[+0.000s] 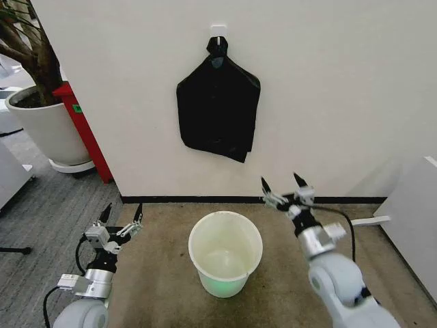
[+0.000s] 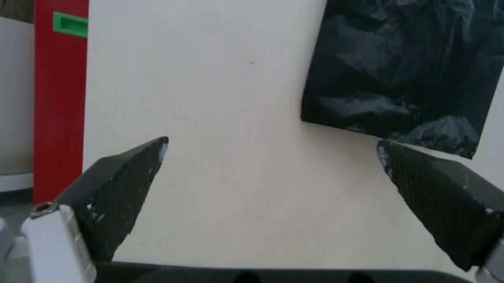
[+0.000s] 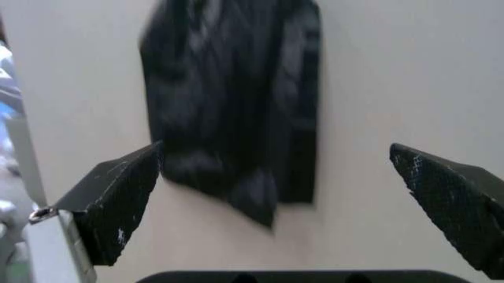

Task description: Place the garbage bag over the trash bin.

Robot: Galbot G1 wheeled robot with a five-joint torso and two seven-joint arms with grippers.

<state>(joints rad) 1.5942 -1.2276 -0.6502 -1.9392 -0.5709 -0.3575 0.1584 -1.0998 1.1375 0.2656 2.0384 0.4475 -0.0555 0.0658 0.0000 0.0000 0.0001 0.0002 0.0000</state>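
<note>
The right gripper, fingers apart and empty, was raised below the hanging garbage bag; left gripper apart beside the trash bin.

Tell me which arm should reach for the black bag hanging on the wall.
Right, probably. The right gripper is open, raised and nearer the garbage bag, which sits between its fingertips in the right wrist view. The left gripper, also open, is lower and farther left of the trash bin.

White wall, brown carpet, potted plant, red panel.
</note>
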